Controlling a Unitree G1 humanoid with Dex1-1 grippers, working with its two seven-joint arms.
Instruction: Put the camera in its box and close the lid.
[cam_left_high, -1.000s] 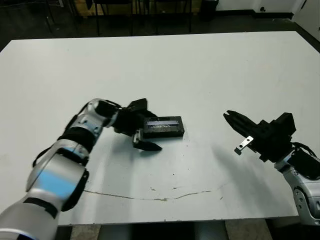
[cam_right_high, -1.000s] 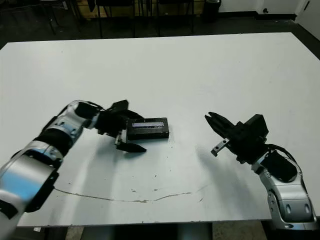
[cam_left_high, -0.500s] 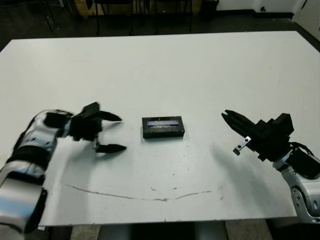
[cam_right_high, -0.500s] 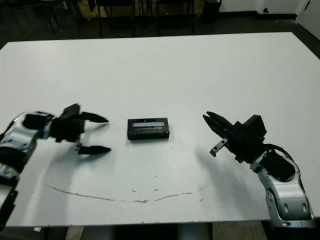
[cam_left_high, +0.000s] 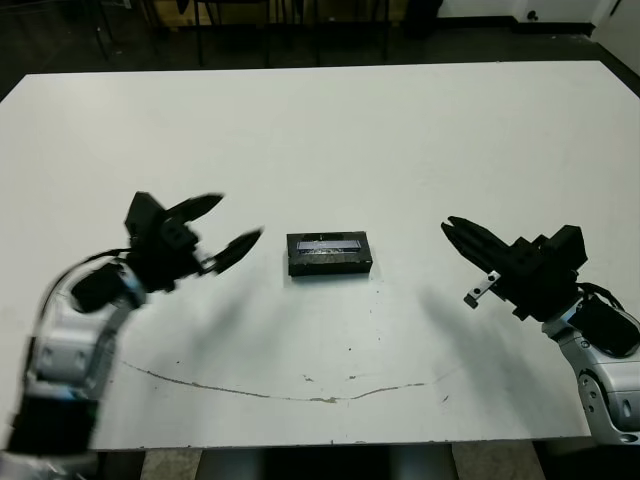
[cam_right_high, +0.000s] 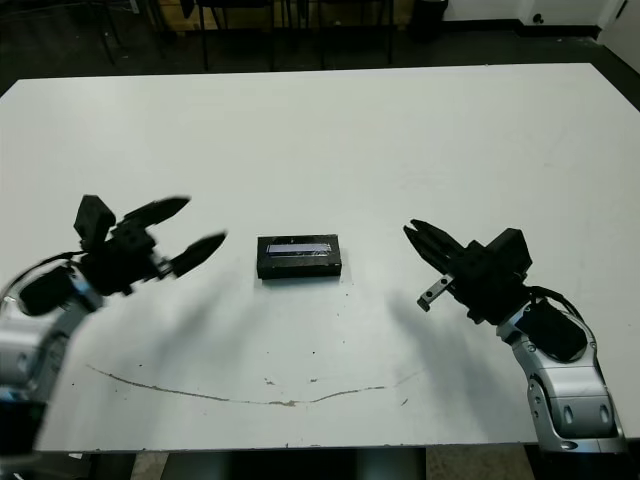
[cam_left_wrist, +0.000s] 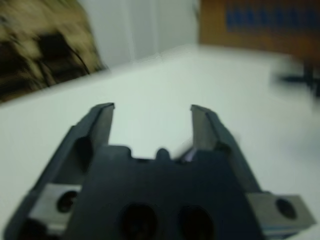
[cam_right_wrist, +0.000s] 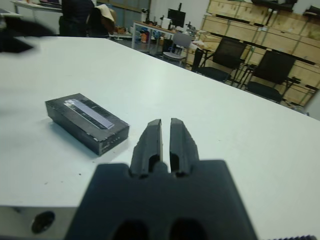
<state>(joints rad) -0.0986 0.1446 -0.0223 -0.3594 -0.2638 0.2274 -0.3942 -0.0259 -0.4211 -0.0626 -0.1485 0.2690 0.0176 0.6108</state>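
Both grippers stood clear of the box (cam_left_high: 329, 253), its lid (cam_right_wrist: 90, 111) on: left gripper (cam_left_high: 232, 229) spread wide, empty, somewhat blurred; right gripper (cam_left_high: 457, 234) pinched nearly together, empty.

One closed black box (cam_left_high: 329, 253) sits at the middle of the frame on one white table (cam_left_high: 400, 140). Two grippers are in view: the left gripper (cam_left_high: 232, 224) at middle left, the right gripper (cam_left_high: 451, 228) at middle right. Two black chairs (cam_right_wrist: 250, 65) stand at the upper right of the right wrist view.
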